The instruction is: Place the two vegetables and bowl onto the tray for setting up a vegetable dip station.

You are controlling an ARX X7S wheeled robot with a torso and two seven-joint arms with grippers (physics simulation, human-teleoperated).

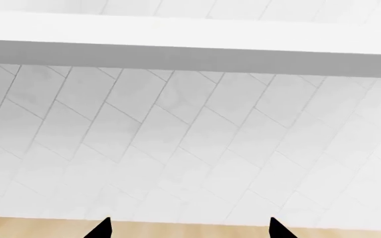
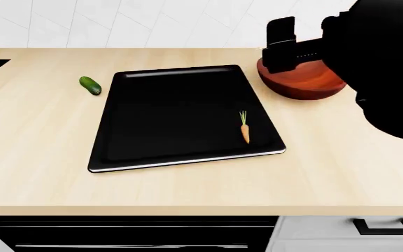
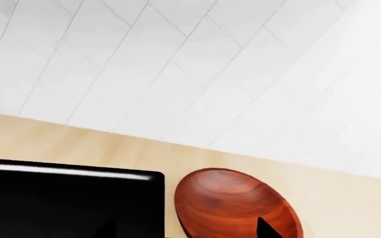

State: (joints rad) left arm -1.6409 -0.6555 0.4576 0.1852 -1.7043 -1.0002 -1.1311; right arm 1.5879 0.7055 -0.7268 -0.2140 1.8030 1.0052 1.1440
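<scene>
No brand, label or writing can be read on anything here. Counted: one tray (image 2: 180, 118), one carrot (image 2: 245, 129), one cucumber (image 2: 90, 85), one bowl (image 2: 306, 82), all on one pale wooden tabletop (image 2: 341, 168).

The right hand (image 2: 280, 44) hangs above the bowl's near-left rim, its dark arm covering the upper right of the head view. Two black fingers show there as upright blocks with a narrow gap, yet how far apart they stand is hard to judge; in the right wrist view only one dark tip shows clearly, the other lost against the black tray, with nothing between them, so the hand looks spread and empty. The bowl (image 3: 237, 206) lies directly under that hand, on the tabletop just beside the tray's far right corner (image 3: 71, 198), not on the tray.

The carrot lies on the tray near its right edge, green tuft toward the wall, below and to the left of the right hand. The cucumber rests on the tabletop off the tray's far left corner, well apart from the right hand.

The left hand (image 1: 187, 230) is out of the head view; its wrist view shows two black tips (image 1: 101, 229) spread wide, empty, facing a white tiled wall (image 1: 177, 139) over a strip of tabletop.

A white drawer front with a black handle (image 2: 387, 227) sits under the tabletop edge.
</scene>
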